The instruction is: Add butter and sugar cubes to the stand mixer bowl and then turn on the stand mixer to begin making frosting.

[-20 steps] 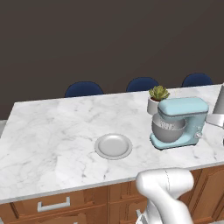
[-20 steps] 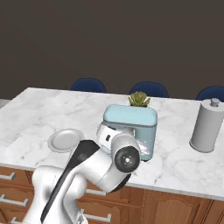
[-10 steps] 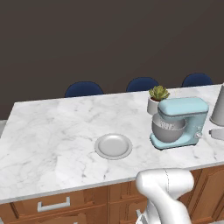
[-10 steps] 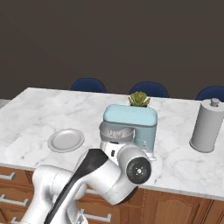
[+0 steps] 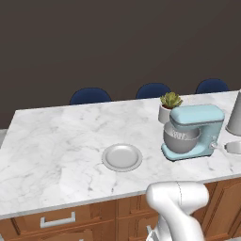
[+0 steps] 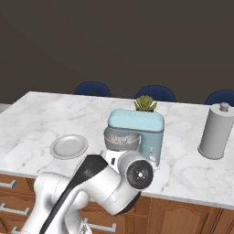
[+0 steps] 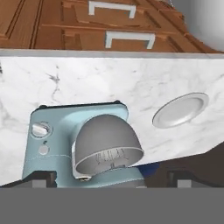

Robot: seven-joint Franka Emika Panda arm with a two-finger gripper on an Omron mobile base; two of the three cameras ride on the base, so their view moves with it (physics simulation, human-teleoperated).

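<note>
The claw (image 7: pixel 112 180) stands wide, holding nothing, looking upside-down at the mixer (image 7: pixel 65 144). The light blue mixer (image 5: pixel 194 131) sits right on the marble table (image 5: pixel 61 141), its grey bowl (image 5: pixel 180 139) under the head. A plate (image 5: pixel 122 157) lies left. The white arm (image 6: pixel 98 180) folds low at the near edge. No readable writing.

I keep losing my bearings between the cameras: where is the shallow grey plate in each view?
Left base view: shallow grey plate, centre, left of the light blue stand mixer.
Right base view: plate, lower left, left of the mixer.
Hand view: plate, right of the mixer.
Shared landmark: the mixer.
</note>
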